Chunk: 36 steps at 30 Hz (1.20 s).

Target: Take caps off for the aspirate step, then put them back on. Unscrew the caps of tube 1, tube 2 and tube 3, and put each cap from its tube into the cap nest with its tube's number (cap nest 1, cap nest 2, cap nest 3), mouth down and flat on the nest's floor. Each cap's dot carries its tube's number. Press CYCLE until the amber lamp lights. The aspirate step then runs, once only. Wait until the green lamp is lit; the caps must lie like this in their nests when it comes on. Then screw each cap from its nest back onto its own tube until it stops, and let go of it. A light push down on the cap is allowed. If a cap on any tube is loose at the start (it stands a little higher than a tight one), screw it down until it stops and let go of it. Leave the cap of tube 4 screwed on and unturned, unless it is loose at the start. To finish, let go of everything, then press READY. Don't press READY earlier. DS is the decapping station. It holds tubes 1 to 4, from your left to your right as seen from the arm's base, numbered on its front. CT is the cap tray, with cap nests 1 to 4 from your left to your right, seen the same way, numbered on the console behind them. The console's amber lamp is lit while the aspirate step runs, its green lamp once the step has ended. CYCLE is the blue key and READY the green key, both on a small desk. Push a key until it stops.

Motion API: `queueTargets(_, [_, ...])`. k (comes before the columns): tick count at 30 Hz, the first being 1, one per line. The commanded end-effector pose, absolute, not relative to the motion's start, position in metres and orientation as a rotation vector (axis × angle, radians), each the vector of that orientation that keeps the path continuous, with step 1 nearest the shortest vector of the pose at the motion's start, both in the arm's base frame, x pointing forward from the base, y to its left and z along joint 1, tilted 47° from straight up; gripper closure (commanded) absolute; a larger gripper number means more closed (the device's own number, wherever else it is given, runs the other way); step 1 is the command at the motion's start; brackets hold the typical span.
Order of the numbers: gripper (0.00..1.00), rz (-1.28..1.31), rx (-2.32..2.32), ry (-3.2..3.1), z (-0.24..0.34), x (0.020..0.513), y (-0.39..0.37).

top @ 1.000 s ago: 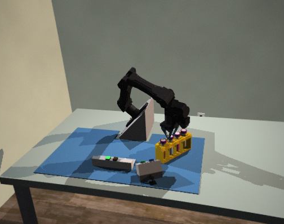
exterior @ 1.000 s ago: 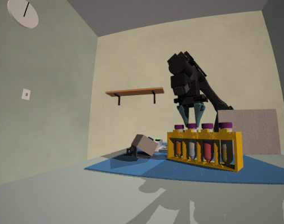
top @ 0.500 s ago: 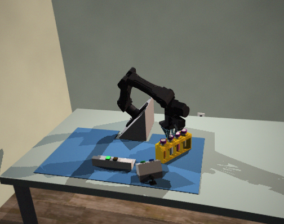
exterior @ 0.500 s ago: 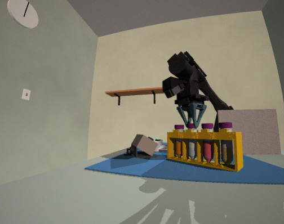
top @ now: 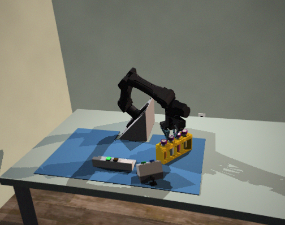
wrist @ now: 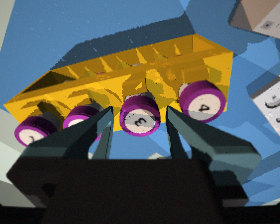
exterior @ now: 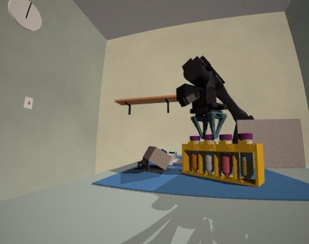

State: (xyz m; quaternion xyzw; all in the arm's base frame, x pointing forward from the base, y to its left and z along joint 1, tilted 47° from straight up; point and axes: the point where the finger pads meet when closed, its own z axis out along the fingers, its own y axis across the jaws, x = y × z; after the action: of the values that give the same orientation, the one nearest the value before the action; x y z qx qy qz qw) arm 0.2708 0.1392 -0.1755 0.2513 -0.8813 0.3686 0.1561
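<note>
The yellow decapping station (top: 174, 147) holds four tubes, all with purple caps on. In the wrist view the caps read 1 (wrist: 33, 134), 2 (wrist: 81, 119), 3 (wrist: 139, 116) and 4 (wrist: 202, 102). My gripper (wrist: 139, 111) points down over the rack, with one finger on each side of cap 3 and a small gap on both sides. It is open and holds nothing. In the exterior view the gripper (exterior: 208, 130) stands over the second cap from the left (exterior: 208, 137). In the top view the gripper (top: 171, 132) is above that cap (top: 171, 137).
The cap tray's console (top: 113, 163), with a green and an amber lamp, lies at the front of the blue mat. The key desk (top: 149, 169) with the green and blue keys stands beside it. A grey wedge (top: 139, 122) stands just behind the rack, next to the arm.
</note>
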Motion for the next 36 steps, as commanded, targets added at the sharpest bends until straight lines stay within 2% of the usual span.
queueTargets(1, [0.51,1.032,0.798,-2.501,-0.1726,0.2734,0.1445])
queueTargets(15, [0.51,0.824,1.387,-2.076,-0.1726,0.2733,0.1445])
queueTargets(36, [0.51,0.523,1.915,-1.432,-0.1725,0.273,0.1444])
